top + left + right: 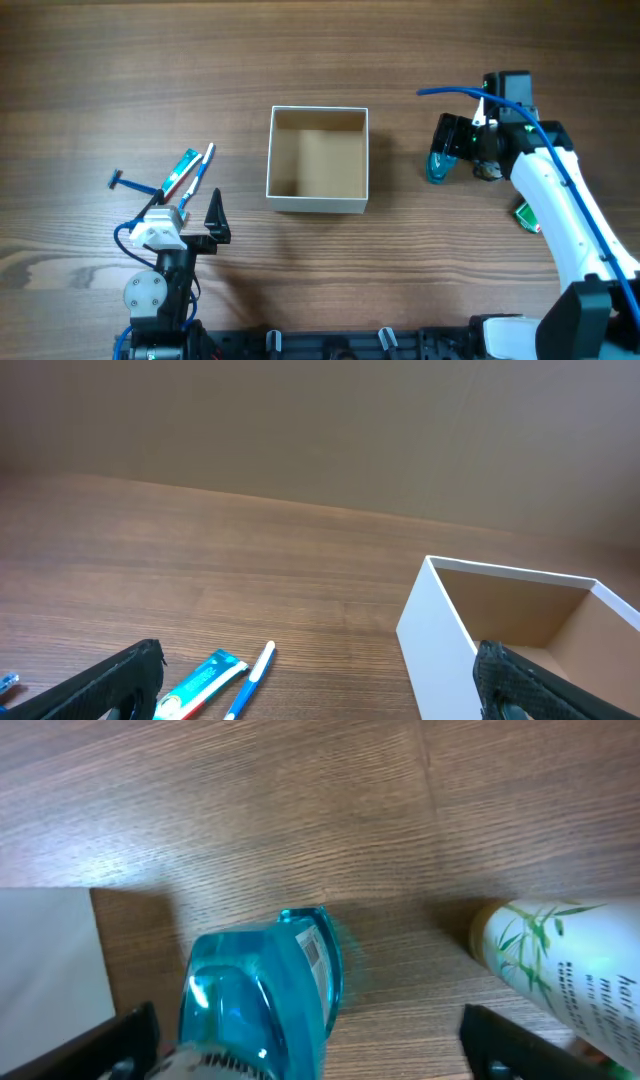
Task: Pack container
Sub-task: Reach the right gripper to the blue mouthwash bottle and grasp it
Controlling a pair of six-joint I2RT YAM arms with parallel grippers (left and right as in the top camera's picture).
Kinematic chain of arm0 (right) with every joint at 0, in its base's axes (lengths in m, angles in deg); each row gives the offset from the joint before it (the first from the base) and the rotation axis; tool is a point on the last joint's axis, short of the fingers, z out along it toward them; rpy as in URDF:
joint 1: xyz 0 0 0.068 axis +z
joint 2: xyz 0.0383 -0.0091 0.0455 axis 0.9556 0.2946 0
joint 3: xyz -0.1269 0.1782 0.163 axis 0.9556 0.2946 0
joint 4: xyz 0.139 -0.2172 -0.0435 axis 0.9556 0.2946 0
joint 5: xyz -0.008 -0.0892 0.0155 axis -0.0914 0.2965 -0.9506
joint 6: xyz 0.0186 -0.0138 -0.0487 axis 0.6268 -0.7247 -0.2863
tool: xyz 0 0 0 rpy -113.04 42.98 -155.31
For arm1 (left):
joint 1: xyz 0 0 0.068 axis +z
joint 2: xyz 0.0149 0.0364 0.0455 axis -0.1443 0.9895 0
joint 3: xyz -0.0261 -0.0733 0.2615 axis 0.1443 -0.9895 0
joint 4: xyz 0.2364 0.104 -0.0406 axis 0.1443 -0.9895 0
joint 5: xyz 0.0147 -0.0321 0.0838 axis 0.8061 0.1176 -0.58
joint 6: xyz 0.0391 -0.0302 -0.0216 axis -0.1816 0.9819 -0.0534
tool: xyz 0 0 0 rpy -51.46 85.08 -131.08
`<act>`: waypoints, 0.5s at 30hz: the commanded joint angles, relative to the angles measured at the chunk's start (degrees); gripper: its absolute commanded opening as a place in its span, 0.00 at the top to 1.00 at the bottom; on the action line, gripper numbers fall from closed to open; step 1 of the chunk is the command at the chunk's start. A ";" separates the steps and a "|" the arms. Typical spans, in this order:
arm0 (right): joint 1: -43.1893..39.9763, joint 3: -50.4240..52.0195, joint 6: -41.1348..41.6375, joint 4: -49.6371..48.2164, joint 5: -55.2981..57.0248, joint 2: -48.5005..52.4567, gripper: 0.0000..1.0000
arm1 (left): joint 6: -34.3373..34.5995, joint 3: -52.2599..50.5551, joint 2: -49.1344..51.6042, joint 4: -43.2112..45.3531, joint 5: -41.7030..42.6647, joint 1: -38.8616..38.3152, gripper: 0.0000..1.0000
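The container (pixel 318 205) is a square open box with white walls and a tan inside, standing mid-table with nothing visible in it. It also shows in the left wrist view (pixel 435 630) and at the right wrist view's left edge (pixel 50 950). My right gripper (pixel 462 158) is open to the right of it, its jaws (pixel 315 1040) around a clear blue bottle (pixel 265 995) standing on the table (pixel 438 165). My left gripper (pixel 188 208) is open and empty (pixel 320 690), close to a toothpaste tube (pixel 205 682) and a blue toothbrush (pixel 252 675).
A white bottle with green leaf print (pixel 560 970) lies just right of the blue bottle. A small green item (pixel 527 216) lies beside the right arm. A blue razor (pixel 125 183) lies left of the toothpaste tube (pixel 180 172).
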 commanded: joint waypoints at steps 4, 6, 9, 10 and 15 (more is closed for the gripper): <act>0.31 -1.20 0.85 -0.52 1.05 0.39 0.23 | 0.76 -0.50 -0.42 0.07 -0.94 0.31 0.00; 0.31 -1.20 0.39 -0.68 -0.17 0.39 0.30 | 0.79 -0.50 -0.42 0.07 -0.94 0.31 0.00; 0.37 -1.20 -2.32 -0.83 -3.61 0.39 0.38 | 0.76 -0.50 -0.42 0.07 -0.94 0.31 0.00; 0.50 -1.18 -2.38 -0.76 -3.58 0.42 0.39 | 0.79 -0.50 -0.42 0.07 -0.94 0.31 0.00; 2.01 -1.18 -2.36 -0.81 -3.58 0.42 0.64 | 0.79 -0.50 -0.42 0.07 -0.94 0.31 0.00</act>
